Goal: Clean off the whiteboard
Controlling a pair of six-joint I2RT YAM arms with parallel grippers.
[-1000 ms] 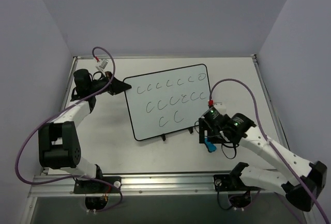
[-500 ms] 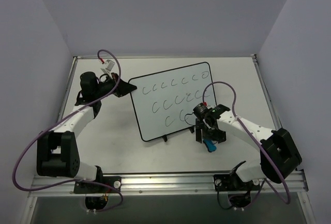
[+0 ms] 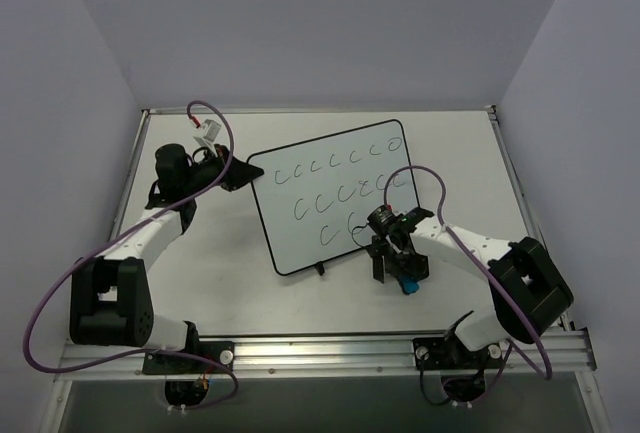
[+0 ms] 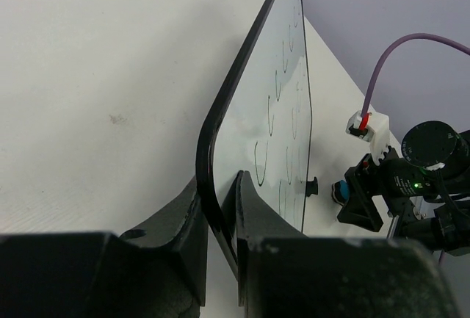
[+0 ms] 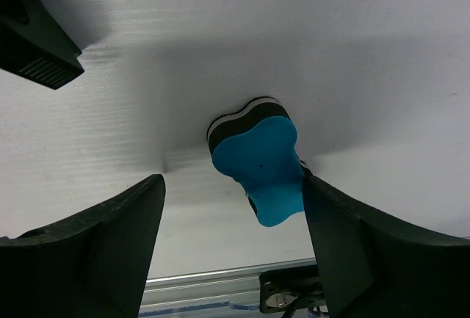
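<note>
The whiteboard sits mid-counter, its face covered with three rows of handwritten c marks, as a two-armed robot gets ready to wipe it. At the board's left corner, the left claw is clenched on the thin black frame, one finger on each side of the edge. Seen from that wrist, the board looks lifted at an angle rather than flat, though how steeply is hard to tell. Just off the board's lower right corner, beside one of its small black feet, the right claw hangs released over a blue eraser lying on the counter. Its fingers straddle the eraser with room on one side. The other finger is close against it or touching, and nothing is gripped.

By the look of it the job has barely begun. The board is steadied and the eraser is lined up, but every mark is untouched and no wiped patch shows. What is left, in all likelihood, is the whole of the work: closing on the eraser, carrying it to the board and rubbing out all three rows.
</note>
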